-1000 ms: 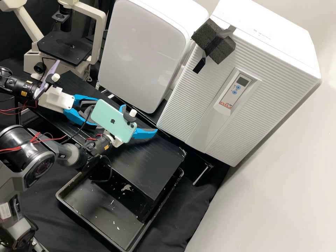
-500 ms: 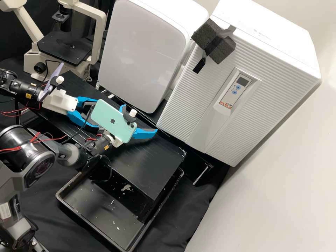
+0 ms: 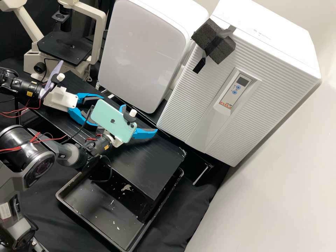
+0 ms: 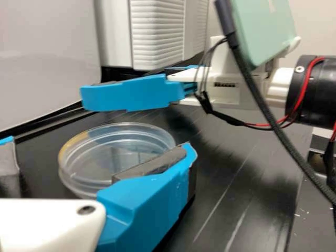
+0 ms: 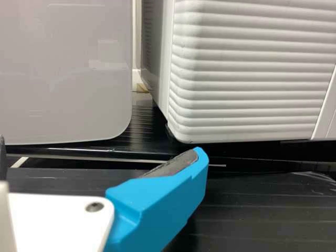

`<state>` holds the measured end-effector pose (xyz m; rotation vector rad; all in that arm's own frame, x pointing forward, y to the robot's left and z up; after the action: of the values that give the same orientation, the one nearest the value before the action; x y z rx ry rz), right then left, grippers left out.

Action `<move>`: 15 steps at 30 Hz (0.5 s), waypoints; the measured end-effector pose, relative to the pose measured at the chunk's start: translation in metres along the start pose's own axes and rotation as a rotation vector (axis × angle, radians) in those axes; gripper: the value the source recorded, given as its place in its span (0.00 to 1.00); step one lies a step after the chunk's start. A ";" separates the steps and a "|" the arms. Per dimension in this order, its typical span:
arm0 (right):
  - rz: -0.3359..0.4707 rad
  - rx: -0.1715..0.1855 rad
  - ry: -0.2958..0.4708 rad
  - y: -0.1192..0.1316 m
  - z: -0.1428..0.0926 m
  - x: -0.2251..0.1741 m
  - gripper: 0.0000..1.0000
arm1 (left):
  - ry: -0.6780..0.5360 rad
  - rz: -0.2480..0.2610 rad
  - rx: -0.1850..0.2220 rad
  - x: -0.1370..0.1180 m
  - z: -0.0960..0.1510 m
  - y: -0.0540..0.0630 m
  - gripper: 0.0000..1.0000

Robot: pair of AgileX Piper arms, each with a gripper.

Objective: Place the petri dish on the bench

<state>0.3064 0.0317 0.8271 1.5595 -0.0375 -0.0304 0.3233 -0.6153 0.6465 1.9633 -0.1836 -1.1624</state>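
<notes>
Left gripper (image 3: 99,109): fingers spread wide | right gripper (image 3: 139,119): fingers spread, beyond the left gripper's fingertips | grippers near each other

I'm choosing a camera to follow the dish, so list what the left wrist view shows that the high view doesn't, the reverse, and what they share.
Left wrist view: the clear round dish on the bench.
High view: the microscope, the black tray and the dark foam block.
Both: the bench, blue fingers, the mint phone and the ridged white cabinet.
</notes>
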 end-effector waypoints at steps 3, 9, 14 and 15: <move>0.000 0.000 0.000 0.000 0.000 0.000 1.00 | 0.003 0.016 -0.009 -0.013 -0.002 0.001 1.00; 0.000 0.000 0.000 0.000 0.000 0.000 1.00 | -0.030 0.091 -0.019 -0.049 0.003 0.006 1.00; 0.000 0.000 0.000 0.000 0.000 0.000 1.00 | -0.010 0.151 0.069 -0.073 0.010 0.008 1.00; 0.000 0.000 0.000 0.000 0.000 0.000 1.00 | 0.007 0.176 0.108 -0.077 0.010 0.009 1.00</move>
<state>0.3064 0.0317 0.8271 1.5595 -0.0375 -0.0304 0.2748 -0.5887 0.7011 2.0003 -0.4148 -1.0491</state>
